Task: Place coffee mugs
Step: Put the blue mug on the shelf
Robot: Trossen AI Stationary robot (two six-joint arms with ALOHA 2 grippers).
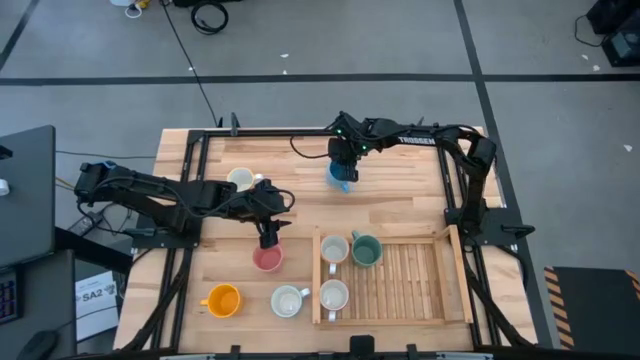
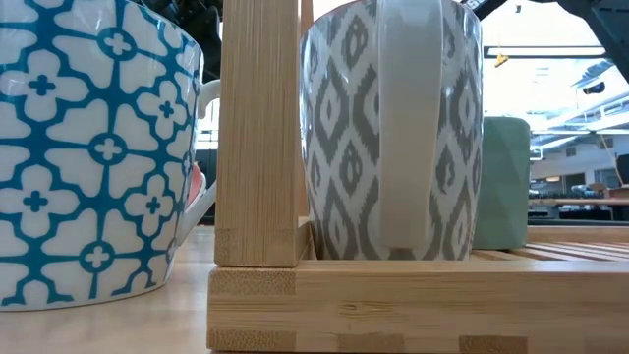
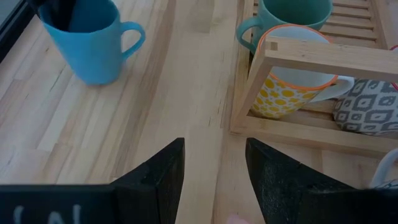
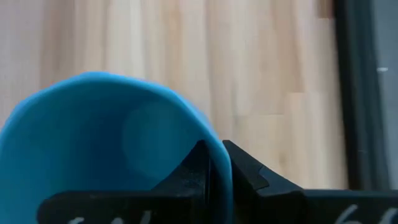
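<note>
Right gripper [image 4: 214, 163]: at the far middle of the table, fingers pinched onto the rim of the blue mug [image 1: 340, 176], one finger inside and one outside the wall.
Left gripper [image 3: 214, 180]: hovers over the pink mug [image 1: 267, 258] on the near left of the table, jaws partly apart with nothing between them.
Wooden rack [image 1: 400, 318]: near right of the table; holds the green mug [image 1: 366, 249], a yellow-dotted mug [image 3: 292, 87] and a grey-patterned mug [image 2: 388, 128].
Other mugs: orange mug [image 1: 222, 299] and a blue-flowered white mug [image 1: 288, 300] stand on the near table left of the rack; a cream mug [image 1: 240, 179] sits far left, just beside the left arm.
Step, as I judge it: the blue mug is gripped and ready to be carried to the rack.
Risk, thin grip: only the rim is held, so the mug may swing or slip if lifted fast.
Risk, crowded rack: its left side is full; a low approach could knock the green mug or catch the frame.
Risk, left arm: it hangs close to the rack's left side, near the likely path.
</note>
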